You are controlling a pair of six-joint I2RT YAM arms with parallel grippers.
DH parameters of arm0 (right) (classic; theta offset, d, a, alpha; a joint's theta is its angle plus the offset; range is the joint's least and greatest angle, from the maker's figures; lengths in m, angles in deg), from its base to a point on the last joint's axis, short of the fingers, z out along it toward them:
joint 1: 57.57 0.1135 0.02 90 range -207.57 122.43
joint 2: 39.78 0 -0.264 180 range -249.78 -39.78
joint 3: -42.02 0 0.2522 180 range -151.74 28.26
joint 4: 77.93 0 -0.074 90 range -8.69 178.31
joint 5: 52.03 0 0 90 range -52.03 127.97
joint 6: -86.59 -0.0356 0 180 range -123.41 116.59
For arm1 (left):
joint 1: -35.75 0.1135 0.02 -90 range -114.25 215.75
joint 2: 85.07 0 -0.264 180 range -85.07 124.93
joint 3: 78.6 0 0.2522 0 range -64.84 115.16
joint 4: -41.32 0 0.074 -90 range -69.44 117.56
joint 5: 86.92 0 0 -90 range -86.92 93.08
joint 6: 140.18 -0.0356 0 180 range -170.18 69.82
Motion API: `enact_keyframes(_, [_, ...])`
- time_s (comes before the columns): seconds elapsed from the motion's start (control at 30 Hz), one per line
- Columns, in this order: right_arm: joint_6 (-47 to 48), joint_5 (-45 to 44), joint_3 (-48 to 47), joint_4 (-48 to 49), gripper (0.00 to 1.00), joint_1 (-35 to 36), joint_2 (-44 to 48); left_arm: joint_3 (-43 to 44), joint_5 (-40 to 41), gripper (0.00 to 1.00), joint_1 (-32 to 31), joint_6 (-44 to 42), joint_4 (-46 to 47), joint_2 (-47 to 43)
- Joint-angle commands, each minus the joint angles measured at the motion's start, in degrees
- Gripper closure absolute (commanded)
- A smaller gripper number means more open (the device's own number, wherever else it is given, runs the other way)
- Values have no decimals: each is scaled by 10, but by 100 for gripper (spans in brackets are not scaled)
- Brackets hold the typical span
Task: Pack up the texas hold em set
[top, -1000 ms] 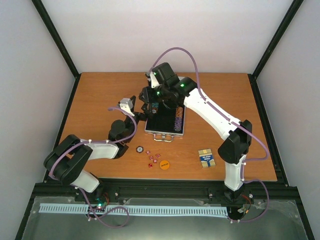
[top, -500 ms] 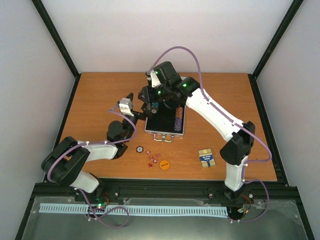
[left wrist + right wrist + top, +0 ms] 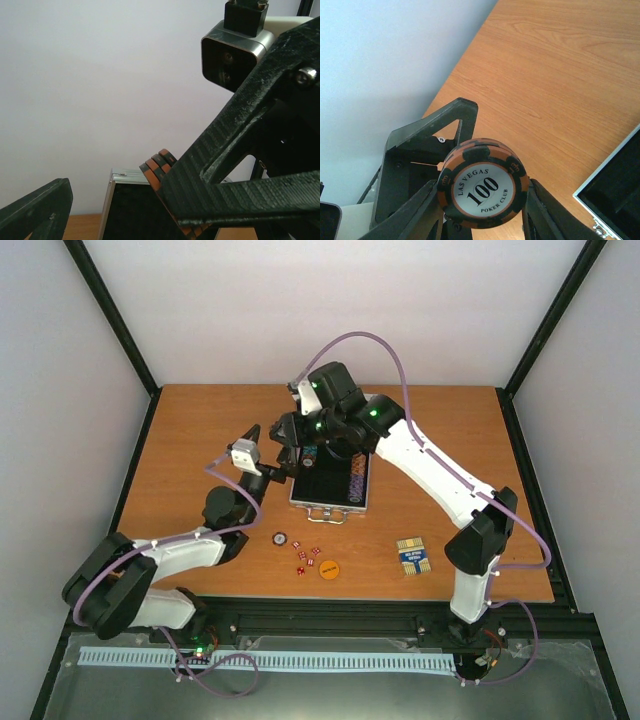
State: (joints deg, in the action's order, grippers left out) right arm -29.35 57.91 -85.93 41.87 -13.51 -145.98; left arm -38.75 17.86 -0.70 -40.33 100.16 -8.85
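Note:
The silver case (image 3: 329,507) lies open mid-table, with a row of chips (image 3: 357,480) along its right side. My right gripper (image 3: 298,438) hovers over the case's far left corner, shut on a stack of orange-and-black chips (image 3: 483,183) marked 100. My left gripper (image 3: 273,451) is open just left of it, its fingers not yet around that stack (image 3: 159,165). In front of the case lie a loose chip (image 3: 281,537), red dice (image 3: 306,557), an orange disc (image 3: 329,567) and the card deck (image 3: 413,555).
The case's raised lid (image 3: 124,176) shows behind the chips in the left wrist view. Both arms crowd the case's far left corner. Black frame posts run along the table's sides.
My left arm has stretched up and leftward, bringing its open gripper beside the chip stack. The right arm has shifted slightly left, still holding the chips.

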Motion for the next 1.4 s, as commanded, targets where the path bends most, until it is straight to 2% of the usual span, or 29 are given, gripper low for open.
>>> enact_keyframes(0.0, [7, -29, 22, -47, 97, -6, 1, 10, 20, 1, 1, -4, 97, -63])
enact_keyframes(0.37, [10, -13, 27, -44, 97, -6, 6, 16, -12, 0, 8, -5, 122, -69])
enact_keyframes(0.5, [11, -17, 42, -39, 97, -6, 16, 25, -27, 4, 13, -11, 112, -77])
enact_keyframes(0.53, [11, -16, 44, -39, 97, -6, 16, 28, -39, 11, 15, -15, 103, -80])
enact_keyframes(0.57, [11, -15, 45, -39, 97, -6, 17, 34, -54, 23, 18, -18, 86, -85])
enact_keyframes(0.63, [11, -14, 49, -38, 97, -6, 18, 45, -73, 36, 21, -20, 51, -95])
enact_keyframes(0.83, [12, -11, 53, -38, 97, -6, 20, 41, -68, 37, 29, -5, 44, -105])
enact_keyframes(0.93, [13, -9, 58, -38, 97, -6, 23, 40, -68, 46, 33, -2, 32, -111])
enact_keyframes(1.0, [13, -7, 63, -36, 97, -6, 26, 45, -66, 56, 35, 2, 14, -114])
enact_keyframes(1.37, [16, -1, 100, -28, 97, -6, 44, 56, -63, 73, 55, 28, 10, -111])
